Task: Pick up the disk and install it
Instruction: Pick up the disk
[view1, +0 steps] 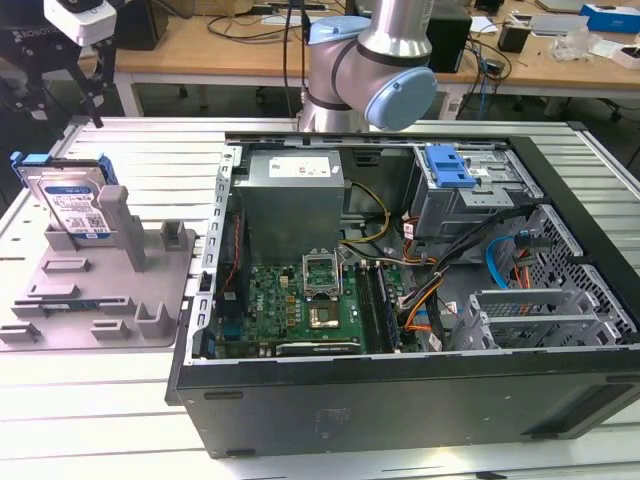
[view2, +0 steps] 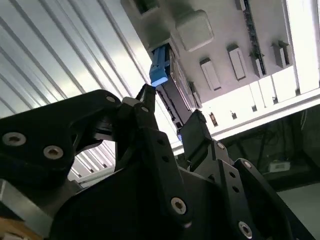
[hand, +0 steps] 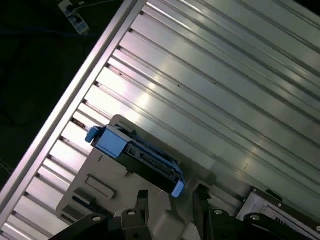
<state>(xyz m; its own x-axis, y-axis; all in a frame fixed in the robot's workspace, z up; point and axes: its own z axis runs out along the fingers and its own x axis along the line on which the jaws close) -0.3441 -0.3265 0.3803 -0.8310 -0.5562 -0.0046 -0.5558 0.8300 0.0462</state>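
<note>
The disk (view1: 70, 200), silver with a white and blue label and a blue bracket round its edges, stands on edge in the grey fixture (view1: 100, 300) at the exterior view's left. My gripper (view1: 70, 95) hangs above it, open, with nothing between its black fingers. In the second wrist view the disk's edge (view2: 167, 92) runs in line with the gap of the gripper (view2: 170, 112), some way beyond the fingertips. In the first wrist view the disk (hand: 140, 155) lies apart from the gripper (hand: 170, 196).
An open computer case (view1: 400, 400) fills the middle and the exterior view's right, with a motherboard (view1: 300, 300), cables and a drive cage with a blue latch (view1: 450, 165). The ribbed aluminium table (view1: 90, 400) carries it all. Desks with clutter stand behind.
</note>
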